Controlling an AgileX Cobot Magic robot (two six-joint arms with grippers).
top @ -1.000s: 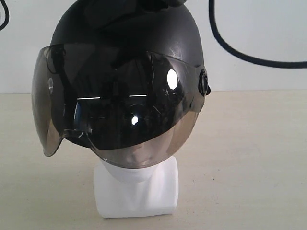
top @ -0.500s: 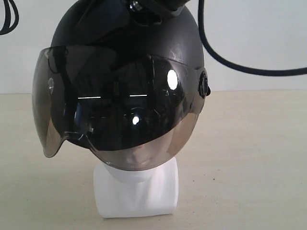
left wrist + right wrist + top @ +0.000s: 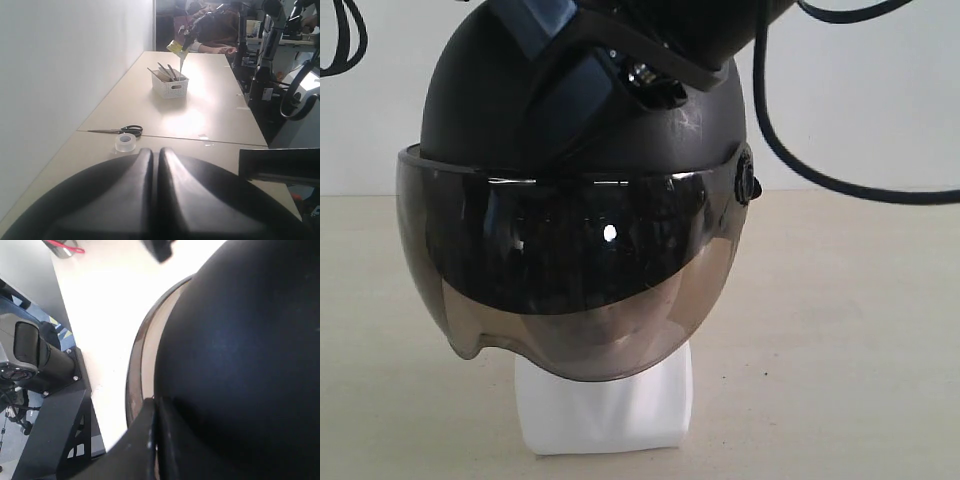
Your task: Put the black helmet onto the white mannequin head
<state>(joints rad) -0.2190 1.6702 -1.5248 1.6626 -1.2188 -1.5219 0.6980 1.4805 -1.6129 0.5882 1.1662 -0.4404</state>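
Black helmet [image 3: 480, 120] sits fully over the white mannequin head [image 3: 605, 410] at mid-table, only the neck showing; my left claw [image 3: 155, 152] and right claw [image 3: 154, 404], both pinched narrow, need only withdraw, I judge.

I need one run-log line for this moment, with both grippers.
black helmet: on white mannequin head | visor: down | left gripper: shut | right gripper: state unclear

Wall: plain white wall [image 3: 880, 90], bare.
Table: long pale beige tabletop [image 3: 840, 330] running beside the wall.
On the table: white slotted basket [image 3: 170, 85], well apart from black-handled scissors [image 3: 120, 131] just beside a clear tape roll [image 3: 125, 143].
Far end: dim clutter, possibly desks.
Light: bright glare by the basket.
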